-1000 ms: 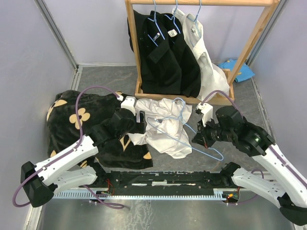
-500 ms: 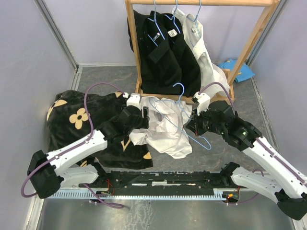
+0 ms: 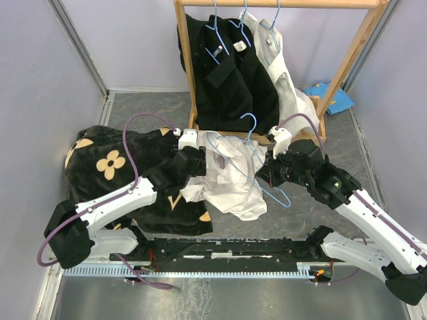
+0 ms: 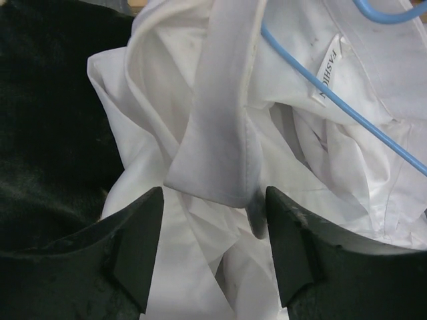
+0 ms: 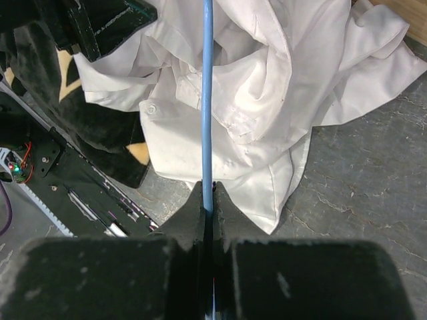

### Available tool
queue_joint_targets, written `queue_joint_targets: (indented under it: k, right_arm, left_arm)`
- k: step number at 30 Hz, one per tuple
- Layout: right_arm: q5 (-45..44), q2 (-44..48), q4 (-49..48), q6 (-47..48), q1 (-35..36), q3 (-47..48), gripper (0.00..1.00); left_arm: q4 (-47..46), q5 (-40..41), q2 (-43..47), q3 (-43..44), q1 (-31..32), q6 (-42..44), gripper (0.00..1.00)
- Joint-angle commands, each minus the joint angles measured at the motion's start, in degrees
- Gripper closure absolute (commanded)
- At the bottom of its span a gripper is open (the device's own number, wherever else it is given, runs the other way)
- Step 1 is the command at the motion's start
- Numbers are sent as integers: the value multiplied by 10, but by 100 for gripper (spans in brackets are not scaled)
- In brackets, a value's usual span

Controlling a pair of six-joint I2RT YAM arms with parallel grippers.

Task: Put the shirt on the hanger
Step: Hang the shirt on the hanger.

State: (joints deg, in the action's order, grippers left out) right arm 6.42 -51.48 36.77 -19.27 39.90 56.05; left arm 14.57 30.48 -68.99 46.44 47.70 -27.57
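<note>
The white shirt (image 3: 230, 175) lies crumpled on the grey floor, partly over the black flowered cloth. The light-blue wire hanger (image 3: 248, 127) lies across it, hook toward the rack. My right gripper (image 3: 267, 177) is shut on the hanger's wire (image 5: 207, 100), holding it over the shirt (image 5: 267, 87). My left gripper (image 3: 200, 163) is open at the shirt's left side; its jaws straddle the collar (image 4: 220, 120), not closed on it. The neck label (image 4: 329, 67) and hanger wire (image 4: 333, 103) show in the left wrist view.
A wooden rack (image 3: 347, 60) at the back holds black shirts (image 3: 227, 73) and a white one on hangers. The black cloth with tan flowers (image 3: 110, 167) lies at left. A blue item (image 3: 330, 97) lies behind the rack. A rail (image 3: 227, 250) runs along the near edge.
My right gripper has carried the hanger farther and slightly left over the shirt, hook now toward the rack. My left gripper moved a little farther, onto the collar.
</note>
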Motion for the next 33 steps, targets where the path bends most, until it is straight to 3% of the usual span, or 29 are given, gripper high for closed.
queue_joint_targets:
  k: [1,5,9,23,26,29,33]
  right_arm:
    - [13,2,-39,-4,0,-8,100]
    - [17,-2,-49,-8,-1,-14,100]
    - [26,-11,-57,-9,-1,-14,100]
    - [28,-13,-56,-8,-1,-12,100]
    - [21,-11,-42,8,-1,-11,100]
    - [26,4,-36,22,0,-18,100]
    - [39,17,-35,31,0,-32,100]
  left_arm:
    - [-4,44,18,33,-1,-13,25]
    - [22,61,25,51,-1,1,12]
    - [37,77,15,69,-1,28,10]
    - [8,46,-68,73,-1,41,52]
    - [10,65,-77,76,-1,48,55]
    - [14,84,-77,85,-1,62,73]
    - [19,94,-80,98,-3,83,75]
